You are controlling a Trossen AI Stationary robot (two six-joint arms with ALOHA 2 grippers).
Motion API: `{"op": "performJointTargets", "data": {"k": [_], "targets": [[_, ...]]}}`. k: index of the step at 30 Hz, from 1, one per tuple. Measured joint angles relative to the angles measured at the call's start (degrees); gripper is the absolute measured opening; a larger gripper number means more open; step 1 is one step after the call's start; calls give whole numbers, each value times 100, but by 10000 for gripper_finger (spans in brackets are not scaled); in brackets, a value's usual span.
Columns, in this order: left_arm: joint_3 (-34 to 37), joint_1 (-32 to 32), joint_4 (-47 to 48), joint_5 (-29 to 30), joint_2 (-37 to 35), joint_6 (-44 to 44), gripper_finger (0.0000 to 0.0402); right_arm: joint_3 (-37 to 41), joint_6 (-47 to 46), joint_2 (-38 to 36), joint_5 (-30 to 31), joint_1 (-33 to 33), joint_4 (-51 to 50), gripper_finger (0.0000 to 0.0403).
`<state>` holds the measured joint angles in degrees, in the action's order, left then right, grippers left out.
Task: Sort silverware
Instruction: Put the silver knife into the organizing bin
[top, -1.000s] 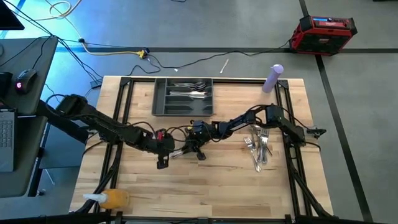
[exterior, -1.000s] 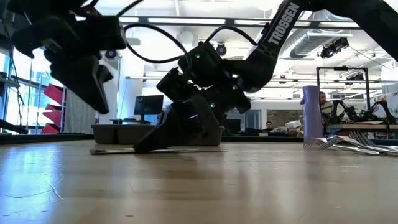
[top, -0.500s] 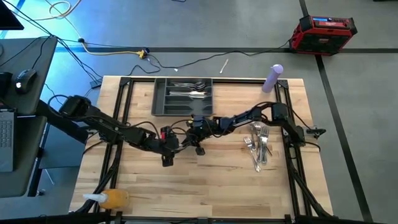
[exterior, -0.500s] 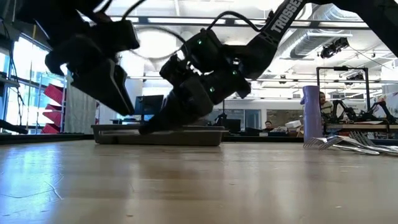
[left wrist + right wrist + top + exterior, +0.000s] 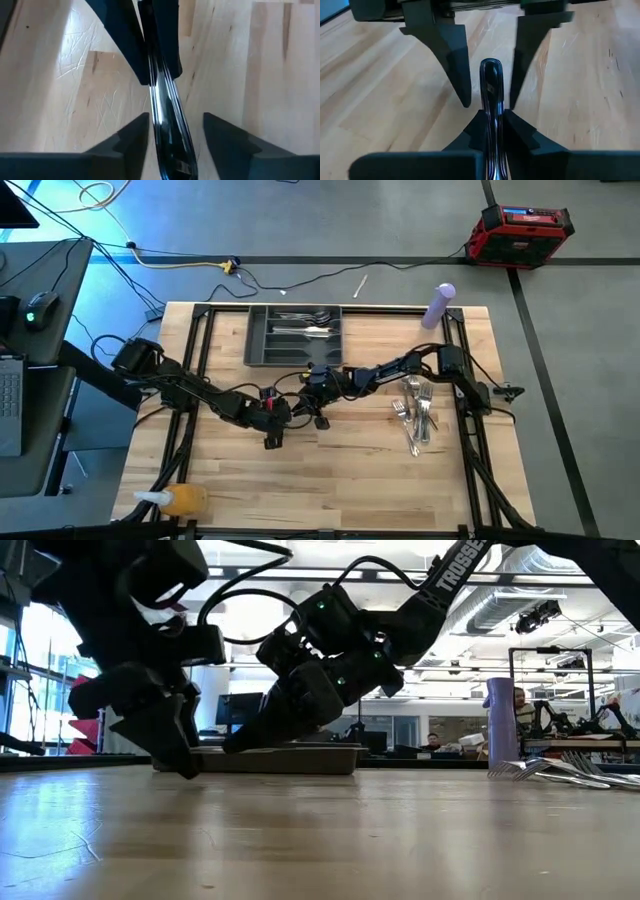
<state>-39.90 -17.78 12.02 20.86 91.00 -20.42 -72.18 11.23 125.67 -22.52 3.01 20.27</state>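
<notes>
Both arms meet mid-table, just in front of the tray (image 5: 294, 335). The right gripper (image 5: 490, 131) is pinched tight on a slim, mirror-bright utensil handle (image 5: 491, 90), its rounded end poking out past the dark fingertips. I can't tell whether it's a spoon, fork or knife.

Facing it, the left gripper (image 5: 175, 132) stands with its two wedge-shaped fingers (image 5: 131, 137) spread, one on either side of that same polished handle (image 5: 167, 130), with a gap on both sides and no contact. In the high view the two grippers sit nose to nose, left gripper (image 5: 275, 420) beside right gripper (image 5: 312, 402).

From table height, the piece is held low, about level above the pale, scratched wooden planks of the table (image 5: 400, 840).

The tray is a dark grey, matte rectangle with long compartments, a few shiny pieces (image 5: 300, 325) already lying in it. Off on the right side of the table, a loose heap of silverware (image 5: 415, 415) glints, fork tines tangled together. A lilac cylinder bottle (image 5: 438, 305) stands upright at the far right corner, and an orange bottle (image 5: 175, 500) lies at the near left edge.
</notes>
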Motion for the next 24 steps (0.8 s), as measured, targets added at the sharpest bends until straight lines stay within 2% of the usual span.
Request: {"op": "performJointTargets", "data": {"k": [4, 5, 8, 11, 15, 16, 19, 21, 24], "targets": [[0, 4, 32, -23, 0, -120, 63, 0, -75, 0, -5, 2, -35, 18], [0, 11, 44, -48, 0, -153, 52, 0, -97, 0, 43, 1, -49, 18], [-48, 22, 124, -39, 2, -182, 52, 0, -66, -4, 52, 2, -58, 39], [-175, 19, 365, 7, 2, -143, 52, -4, 87, -89, 220, 0, -208, 86], [-350, 19, 723, 97, 0, -119, 52, -6, 686, -795, 324, 120, -1404, 156], [-422, 15, 889, 180, -1, -75, 52, -7, 902, -1081, 493, 148, -1819, 170], [-751, 112, 1532, 599, -62, 218, 52, -11, 1450, -2012, 1723, 140, -2879, 189], [-1014, 298, 2086, 868, -161, 600, 52, -13, 1599, -2616, 2402, 127, -3436, 188], [-1448, 719, 2894, 1277, -395, 1311, 52, -13, 1506, -3401, 2997, 175, -4182, 175]]}}
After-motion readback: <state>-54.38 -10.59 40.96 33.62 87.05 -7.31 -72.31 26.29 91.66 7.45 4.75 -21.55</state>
